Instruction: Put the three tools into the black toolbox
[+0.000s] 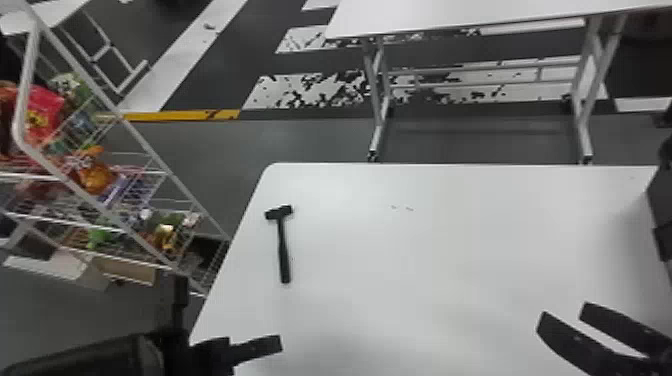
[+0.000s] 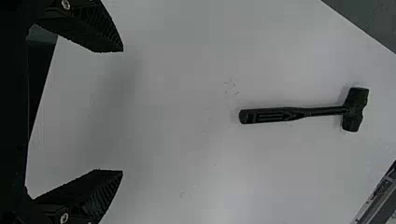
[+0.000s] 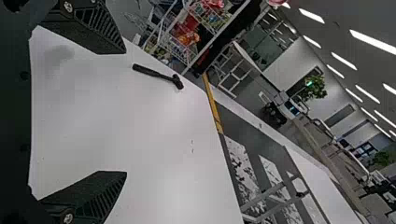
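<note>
From where I stand, the left gripper (image 2: 122,111) is plainly the nearer one to the hammer (image 1: 283,247). The hammer lies flat on the white table (image 1: 425,260), over toward the left side, just ahead of that gripper and apart from it. Its long axis runs nearly straight away from the robot, with the butt of the handle (image 2: 266,115) toward the fingers and the head (image 2: 355,109) at the far end.

The left wrist view tells it best: the handle is roughly in line with the gap between the two fingers, which are spread wide with nothing in them. So I'd say the left arm needs to go forward and down, and little twist should be called for, since the fingers could close on the handle from either side (too short a reach, I suspect, and they would pinch only the butt and let the heavy head swing).

The right gripper (image 1: 563,312) is over the right side of the table, well apart from the hammer, its fingers parted and empty
</note>
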Motion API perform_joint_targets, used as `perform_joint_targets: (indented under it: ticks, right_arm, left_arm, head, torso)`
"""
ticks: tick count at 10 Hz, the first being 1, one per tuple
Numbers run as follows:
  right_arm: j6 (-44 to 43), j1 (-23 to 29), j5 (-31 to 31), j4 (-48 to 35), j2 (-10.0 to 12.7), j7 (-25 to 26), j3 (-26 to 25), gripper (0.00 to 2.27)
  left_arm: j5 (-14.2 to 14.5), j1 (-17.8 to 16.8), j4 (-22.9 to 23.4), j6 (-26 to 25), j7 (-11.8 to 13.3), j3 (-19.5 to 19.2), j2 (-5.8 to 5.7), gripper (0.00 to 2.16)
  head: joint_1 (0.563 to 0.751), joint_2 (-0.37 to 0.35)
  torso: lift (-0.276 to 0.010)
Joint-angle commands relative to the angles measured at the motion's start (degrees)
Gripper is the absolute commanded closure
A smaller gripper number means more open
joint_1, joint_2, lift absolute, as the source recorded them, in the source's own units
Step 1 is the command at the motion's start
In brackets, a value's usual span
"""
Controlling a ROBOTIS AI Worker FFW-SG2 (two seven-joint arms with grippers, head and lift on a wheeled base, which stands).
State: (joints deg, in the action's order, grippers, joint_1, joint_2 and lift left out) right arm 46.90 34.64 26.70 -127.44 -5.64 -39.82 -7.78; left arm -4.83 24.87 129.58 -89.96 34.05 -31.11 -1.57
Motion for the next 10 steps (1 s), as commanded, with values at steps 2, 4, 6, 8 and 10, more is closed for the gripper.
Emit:
perform_joint_targets:
  ticks: [2, 4, 6, 8, 10]
  right_arm:
    - [0.0, -1.51, -0.24, 0.7, -0.33, 0.01, 0.31, 0.08]
    - [0.0, -2.3, -0.24, 0.88, -0.68, 0.1, 0.49, 0.08]
    - [0.0, -3.09, -0.24, 1.76, -1.3, 0.1, 0.4, 0.08]
    - [-0.18, -3.62, -0.51, 3.25, -1.39, 0.01, 0.31, 0.08]
    - [-0.88, -3.79, -0.68, 4.39, -1.39, 0.01, 0.31, 0.08]
  left_arm:
    - [-6.86, -4.75, -3.72, -0.07, -3.47, 5.45, -0.37, 0.08]
    - [-11.43, -8.88, -7.58, -0.07, -3.64, 8.96, -0.54, 0.08]
    - [-11.7, -13.97, -12.15, -0.07, -3.64, 9.14, -1.07, 0.08]
    - [-11.7, -20.39, -18.92, -0.07, -3.64, 9.4, -3.27, 0.08]
    - [-11.35, -25.31, -25.69, -0.07, -4.08, 10.02, -5.64, 0.08]
  head:
    - [0.695, 0.35]
    - [0.695, 0.35]
    - [0.695, 0.35]
    - [0.695, 0.35]
    - [0.695, 0.35]
  torso:
    - [-0.051]
    - [-0.051]
    - [-0.051]
    - [-0.051]
    - [-0.051]
